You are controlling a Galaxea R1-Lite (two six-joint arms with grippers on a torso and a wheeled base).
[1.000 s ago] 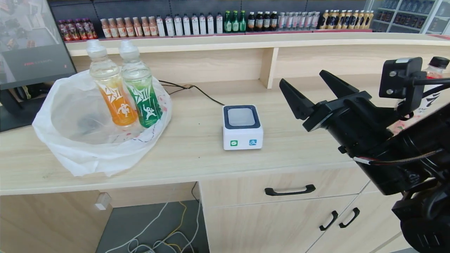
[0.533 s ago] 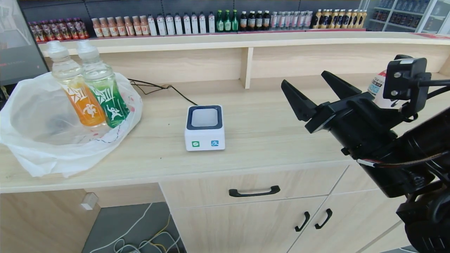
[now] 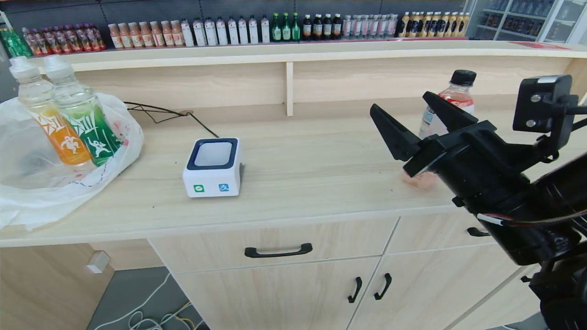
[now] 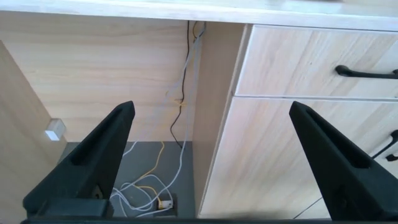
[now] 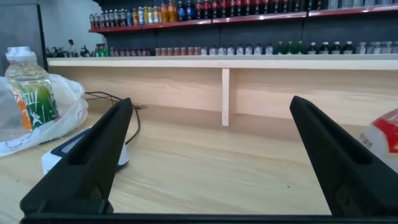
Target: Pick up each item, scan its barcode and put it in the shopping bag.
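A white plastic shopping bag (image 3: 41, 192) lies at the counter's left end, with an orange-labelled bottle (image 3: 55, 133) and a green-labelled bottle (image 3: 89, 130) upright inside it. The white barcode scanner (image 3: 212, 167) stands mid-counter. A black-capped bottle with a red label (image 3: 451, 94) stands upright on the right, partly hidden behind my right gripper (image 3: 400, 101), which hangs open and empty just in front of it. In the right wrist view, the right gripper (image 5: 210, 102) faces the counter with that bottle (image 5: 384, 132) off to one side. My left gripper (image 4: 211, 107) is open and empty below counter height, facing the cabinet front.
A black cable (image 3: 160, 112) runs from the scanner to the back wall. A raised ledge (image 3: 293, 52) with a divider (image 3: 289, 89) backs the counter. Drawers and doors with black handles (image 3: 278, 251) sit below. Loose wires (image 4: 155, 180) lie on the floor.
The whole head picture has shifted left, so the camera has moved right. The black-capped bottle is now in fuller view behind my right gripper, which stays open.
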